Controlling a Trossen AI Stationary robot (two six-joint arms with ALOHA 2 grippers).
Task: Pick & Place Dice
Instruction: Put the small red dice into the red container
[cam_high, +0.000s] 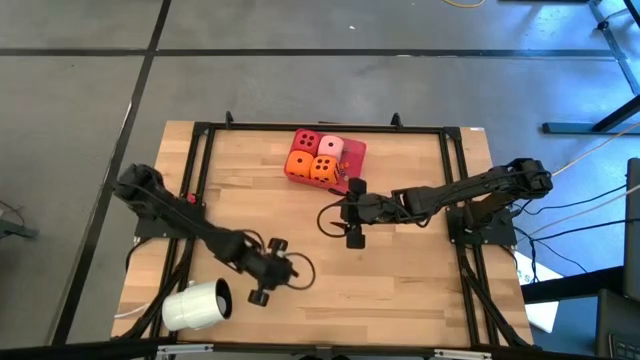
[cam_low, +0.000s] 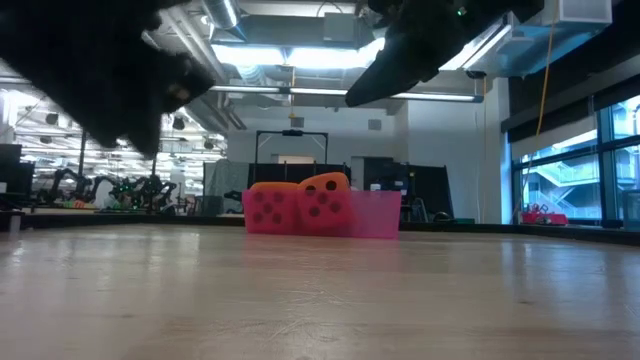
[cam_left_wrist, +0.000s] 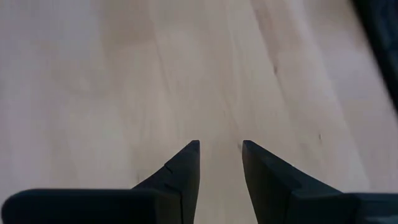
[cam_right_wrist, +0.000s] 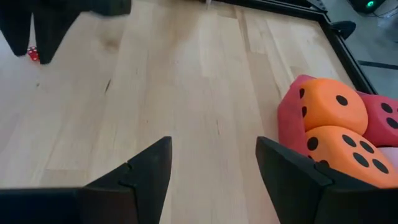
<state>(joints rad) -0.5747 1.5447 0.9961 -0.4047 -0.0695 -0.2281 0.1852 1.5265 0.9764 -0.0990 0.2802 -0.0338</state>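
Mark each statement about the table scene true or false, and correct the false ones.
1. All four dice sit together on the red tray. True.
2. The right gripper holds an orange die. False: its fingers are open and nothing is between them.
3. The white cup lies on its side near the left arm. True.
4. The left gripper hangs over the tray. False: it is over bare wood, far from the tray.
5. The pink die lies alone on the table. False: it sits among the others.

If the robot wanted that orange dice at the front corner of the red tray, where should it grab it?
Probably from above, pinching the front orange dice across its two free side faces. The other orange dice and the red one crowd its remaining sides on the tray. The right pincer is closest.
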